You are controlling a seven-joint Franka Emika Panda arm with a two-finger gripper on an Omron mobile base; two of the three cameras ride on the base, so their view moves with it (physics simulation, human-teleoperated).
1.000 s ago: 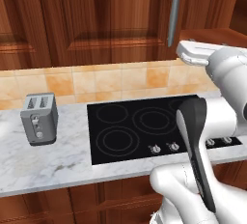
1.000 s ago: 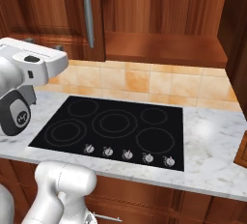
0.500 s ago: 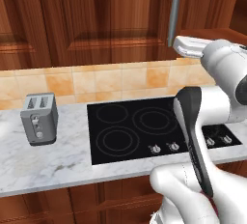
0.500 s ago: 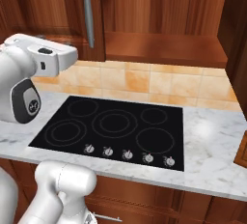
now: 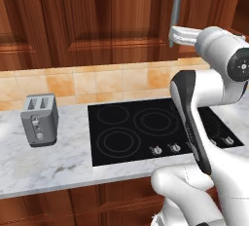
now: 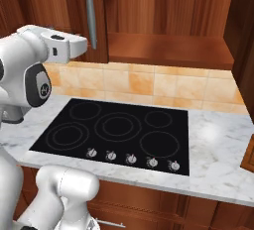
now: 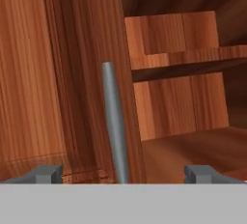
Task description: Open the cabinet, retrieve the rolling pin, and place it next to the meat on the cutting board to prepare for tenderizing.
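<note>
We see the gripper (image 7: 123, 174) w/ jaws spread wide, nothing pinched, just in front of the cabinet (image 5: 97, 20) door's grey bar handle (image 7: 114, 126), which sits between the tips. Stovetop (image 6: 119, 132) below, toaster (image 5: 40, 120) far left on counter.

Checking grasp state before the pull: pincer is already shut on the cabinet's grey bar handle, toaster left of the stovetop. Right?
Not quite. The pincer is open, not shut on the handle: the hand view shows its two fingertips spread wide, with the bar standing between them and touching neither. The rest holds: in the left base view the toaster sits left of the stovetop.
</note>
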